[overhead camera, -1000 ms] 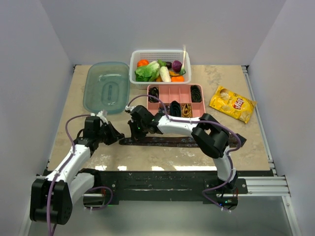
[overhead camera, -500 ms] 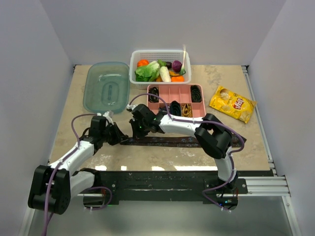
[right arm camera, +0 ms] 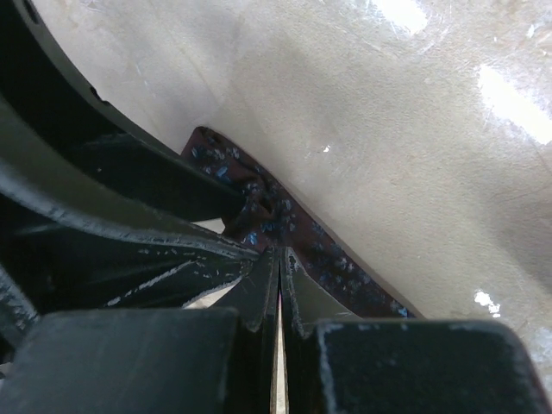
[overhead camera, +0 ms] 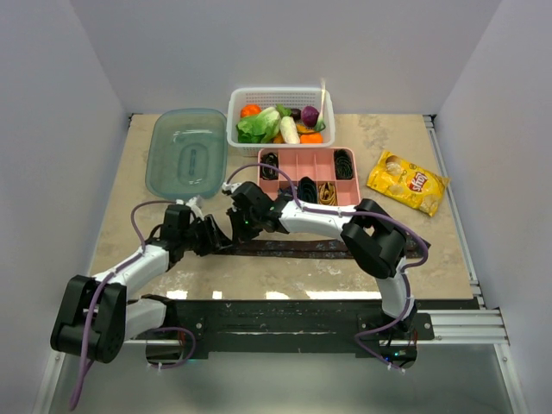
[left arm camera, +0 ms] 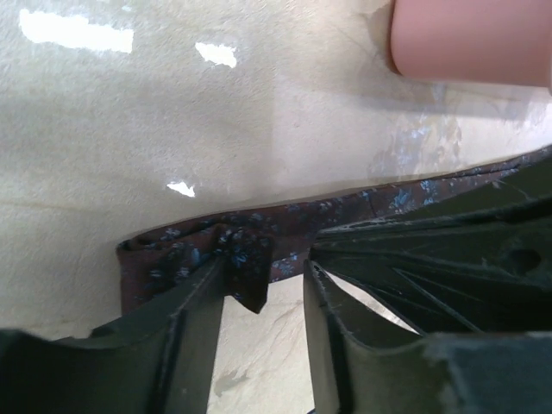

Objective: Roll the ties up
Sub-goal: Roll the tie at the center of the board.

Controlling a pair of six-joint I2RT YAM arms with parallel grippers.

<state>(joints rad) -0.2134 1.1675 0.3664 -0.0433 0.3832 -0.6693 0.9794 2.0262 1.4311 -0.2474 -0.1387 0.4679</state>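
Maroon with blue flecks, the necktie (overhead camera: 319, 248) lies stretched along the tabletop (overhead camera: 285, 278) near its front edge, its folded left end between the half-parted left claw (left arm camera: 263, 278), while the right claw (right arm camera: 279, 259) is closed, tips touching the fabric.

From above, you cannot see the tie (overhead camera: 302, 248) end off the pink tray's (overhead camera: 297, 164) near left corner: the left gripper (overhead camera: 216, 238) and right gripper (overhead camera: 235, 229) cover it.
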